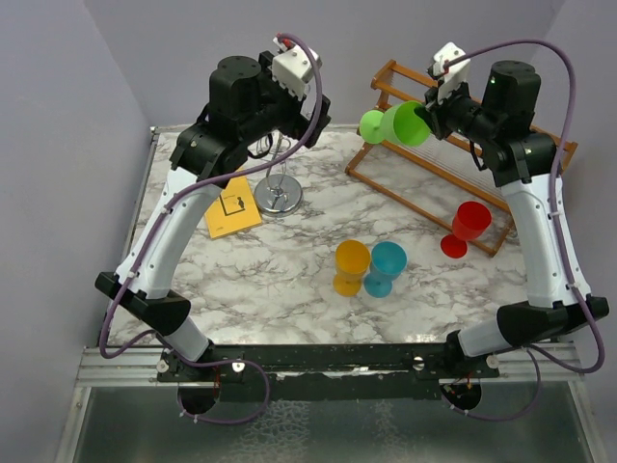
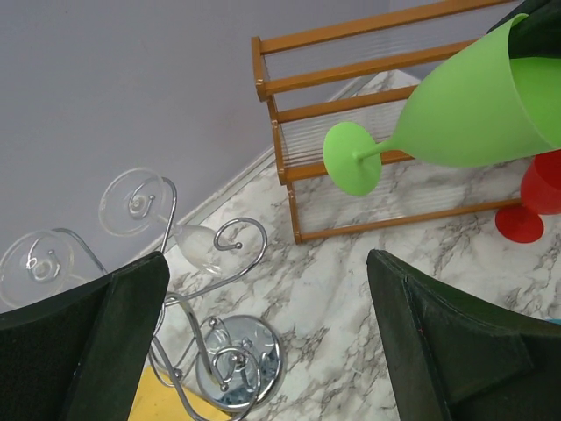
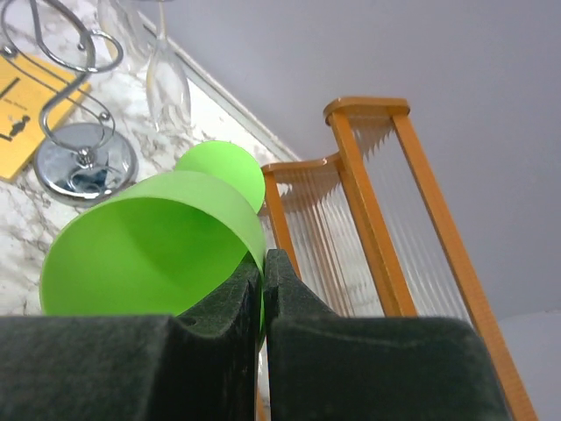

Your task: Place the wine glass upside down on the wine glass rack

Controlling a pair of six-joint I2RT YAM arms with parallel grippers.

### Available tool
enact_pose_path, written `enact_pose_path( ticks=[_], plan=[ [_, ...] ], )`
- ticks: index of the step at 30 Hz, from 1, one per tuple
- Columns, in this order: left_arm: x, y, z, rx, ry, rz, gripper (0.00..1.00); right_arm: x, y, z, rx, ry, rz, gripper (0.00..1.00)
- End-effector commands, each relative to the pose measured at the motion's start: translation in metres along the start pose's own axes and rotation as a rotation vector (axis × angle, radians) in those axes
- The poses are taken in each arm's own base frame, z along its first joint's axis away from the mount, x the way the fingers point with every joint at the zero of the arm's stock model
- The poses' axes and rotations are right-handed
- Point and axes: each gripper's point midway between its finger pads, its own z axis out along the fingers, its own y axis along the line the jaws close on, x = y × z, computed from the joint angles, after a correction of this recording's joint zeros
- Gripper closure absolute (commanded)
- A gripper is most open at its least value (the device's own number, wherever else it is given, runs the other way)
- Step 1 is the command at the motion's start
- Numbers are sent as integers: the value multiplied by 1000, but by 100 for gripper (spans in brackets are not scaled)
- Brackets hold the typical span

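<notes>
A green wine glass (image 1: 405, 123) hangs on its side in the air at the back right, foot pointing left. My right gripper (image 1: 429, 116) is shut on its rim; in the right wrist view the fingertips (image 3: 264, 259) pinch the rim wall of the glass (image 3: 149, 254). The chrome wine glass rack (image 1: 279, 194) stands at the back left, with clear glasses (image 2: 131, 202) hanging upside down from its scroll arms (image 2: 241, 232). My left gripper (image 2: 267, 263) is wide open above the rack's base (image 2: 241, 360), holding nothing. The green glass (image 2: 473, 105) is to its right.
A brown wooden slatted rack (image 1: 453, 164) sits at the back right under the green glass. A red glass (image 1: 469, 224) stands by its near end. Orange (image 1: 351, 265) and blue (image 1: 387, 262) glasses stand mid-table. A yellow card (image 1: 233, 207) lies left of the chrome base.
</notes>
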Motion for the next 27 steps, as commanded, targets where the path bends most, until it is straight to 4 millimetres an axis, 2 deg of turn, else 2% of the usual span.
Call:
enact_pose_path(
  ticks=[1,7,13,21,27],
  plan=[
    [-28,-5,-4,13,-92,-79,2,-42,-2,-21,13,-133,21,98],
    [-27,-7,-6,9,-110,-124,2,-58,7,-43,7,-193,64,98],
    [-16,-26,-5,90,-119,-220,4,-66,19,-61,-1,-260,110,98],
    [-37,-38,-18,148,-149,-333,7,-79,26,-82,-12,-312,108,98],
    [-46,-41,-21,167,-151,-411,9,-95,44,-96,-94,-385,119,98]
  ],
)
